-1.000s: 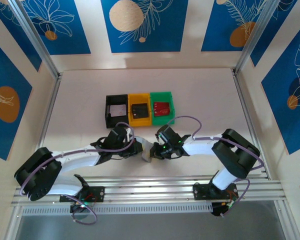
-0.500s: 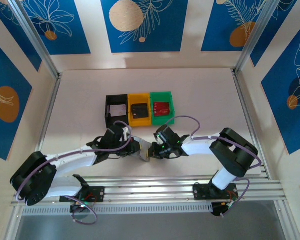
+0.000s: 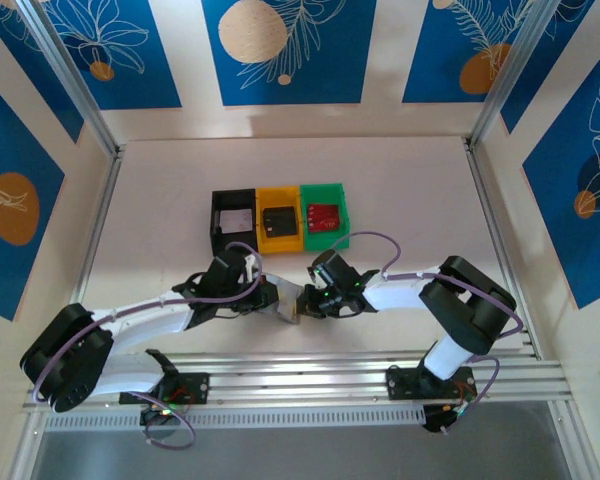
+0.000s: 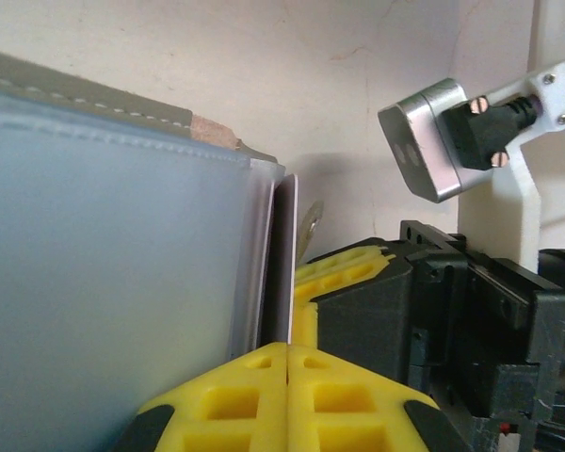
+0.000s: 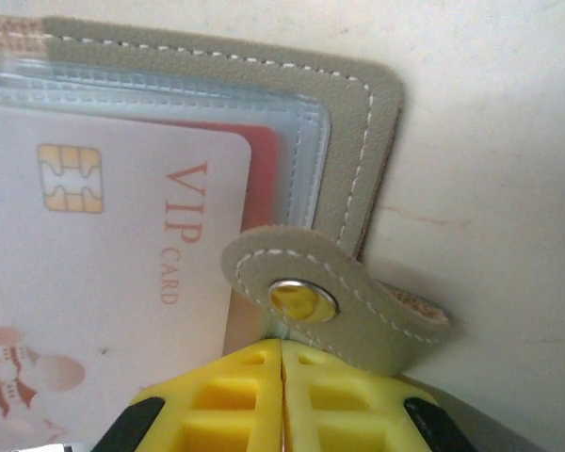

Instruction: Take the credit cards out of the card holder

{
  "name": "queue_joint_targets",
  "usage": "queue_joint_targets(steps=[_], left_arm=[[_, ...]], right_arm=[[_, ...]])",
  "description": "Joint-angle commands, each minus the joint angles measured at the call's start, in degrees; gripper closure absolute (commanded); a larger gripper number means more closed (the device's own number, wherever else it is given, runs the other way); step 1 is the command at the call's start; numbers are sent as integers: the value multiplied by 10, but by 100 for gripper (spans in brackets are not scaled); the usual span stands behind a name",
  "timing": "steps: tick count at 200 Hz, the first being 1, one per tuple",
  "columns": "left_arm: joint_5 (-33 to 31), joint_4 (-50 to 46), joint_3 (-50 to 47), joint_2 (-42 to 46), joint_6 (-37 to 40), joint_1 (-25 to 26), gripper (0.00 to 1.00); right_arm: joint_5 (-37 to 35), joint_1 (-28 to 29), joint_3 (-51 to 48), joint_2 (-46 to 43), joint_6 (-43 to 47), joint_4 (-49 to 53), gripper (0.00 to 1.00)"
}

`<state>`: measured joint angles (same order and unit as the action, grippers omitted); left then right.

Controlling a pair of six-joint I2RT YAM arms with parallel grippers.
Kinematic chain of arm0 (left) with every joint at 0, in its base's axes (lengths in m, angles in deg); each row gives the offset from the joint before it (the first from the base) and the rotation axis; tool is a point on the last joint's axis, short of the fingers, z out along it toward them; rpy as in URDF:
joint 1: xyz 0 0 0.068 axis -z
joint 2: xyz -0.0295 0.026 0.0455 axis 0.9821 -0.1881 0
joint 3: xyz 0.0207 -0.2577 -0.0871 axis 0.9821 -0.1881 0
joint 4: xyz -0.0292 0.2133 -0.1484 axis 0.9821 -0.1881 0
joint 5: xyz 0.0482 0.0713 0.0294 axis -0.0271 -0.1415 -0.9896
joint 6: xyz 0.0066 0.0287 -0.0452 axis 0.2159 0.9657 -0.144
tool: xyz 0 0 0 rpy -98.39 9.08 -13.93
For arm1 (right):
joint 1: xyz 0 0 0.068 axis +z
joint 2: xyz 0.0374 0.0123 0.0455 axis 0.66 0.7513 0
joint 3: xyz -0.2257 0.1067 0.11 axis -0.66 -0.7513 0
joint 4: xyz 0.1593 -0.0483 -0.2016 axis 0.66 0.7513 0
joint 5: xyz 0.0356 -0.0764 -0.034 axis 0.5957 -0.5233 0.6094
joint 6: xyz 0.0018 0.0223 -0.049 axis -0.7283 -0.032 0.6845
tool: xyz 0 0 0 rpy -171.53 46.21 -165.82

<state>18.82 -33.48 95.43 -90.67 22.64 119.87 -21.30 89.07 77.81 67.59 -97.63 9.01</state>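
The grey card holder (image 3: 291, 301) lies open at the table's near middle, between both grippers. My left gripper (image 3: 277, 297) comes at it from the left and is shut on the edge of a thin white credit card (image 4: 290, 254), which stands just beside the pale clear sleeves (image 4: 104, 273). My right gripper (image 3: 304, 302) is shut on the holder's edge just under its snap tab (image 5: 358, 315). In the right wrist view a white VIP card (image 5: 104, 282) with a chip lies over the sleeves, and a red card (image 5: 264, 160) shows behind it. The fingers of both grippers are a little way apart.
A black bin (image 3: 232, 221), a yellow bin (image 3: 279, 220) and a green bin (image 3: 324, 214) stand in a row behind the grippers, each with a card inside. Bare table spreads to the left, right and far side. The rail (image 3: 300, 380) runs along the near edge.
The left arm's elbow has swung left and lower, and its gripper has edged left. The right arm and the holder have hardly moved.
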Motion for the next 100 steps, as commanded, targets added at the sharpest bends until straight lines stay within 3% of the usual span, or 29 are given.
queue_joint_targets(steps=[1,100], left_arm=[[5,-6,-10,13,15,-9,100],[-9,-9,-23,20,18,-14,100]], right_arm=[[-21,8,-21,38,4,65,91],[-25,6,-9,-1,24,100,91]])
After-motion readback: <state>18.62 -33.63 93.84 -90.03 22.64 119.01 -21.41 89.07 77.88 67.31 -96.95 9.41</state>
